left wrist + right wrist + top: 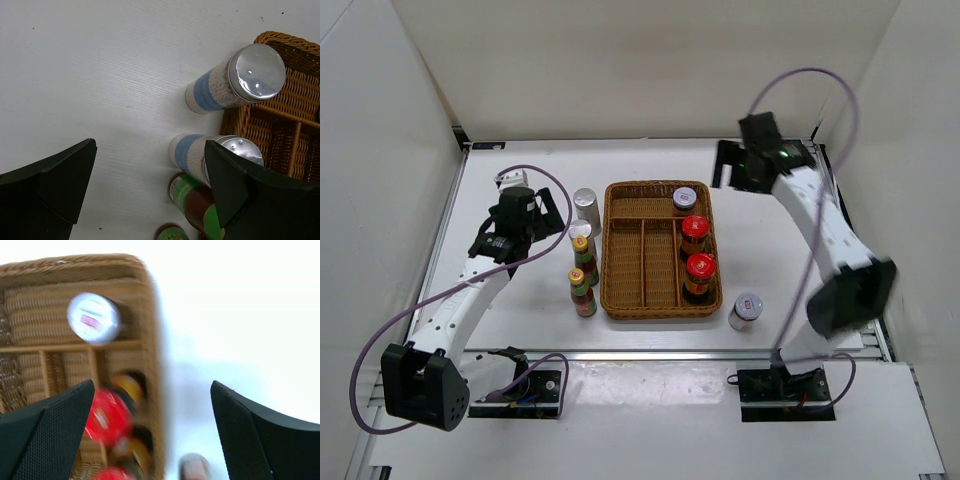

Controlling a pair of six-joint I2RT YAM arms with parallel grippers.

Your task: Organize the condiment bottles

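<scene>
The wicker tray (640, 250) holds a grey-lidded jar (684, 198) and two red-lidded jars (694, 229) (700, 268) in its right column. A second grey-lidded jar (747, 307) stands on the table right of the tray. Left of the tray, two silver-capped shakers (586, 202) (582, 231) and two yellow-capped bottles (581, 254) (583, 291) stand in a line. My left gripper (552, 207) (150, 147) is open just left of the shakers (235, 80) (192, 150), holding nothing. My right gripper (724, 165) (152, 385) is open above the tray's far right corner, over the grey-lidded jar (93, 318) and a red lid (107, 417); that view is blurred.
White walls close in the table on the left, back and right. The tray's left and middle columns (642, 255) hold nothing. A green-labelled bottle (192, 197) stands just below the nearer shaker, beside my left gripper's right finger (235, 185).
</scene>
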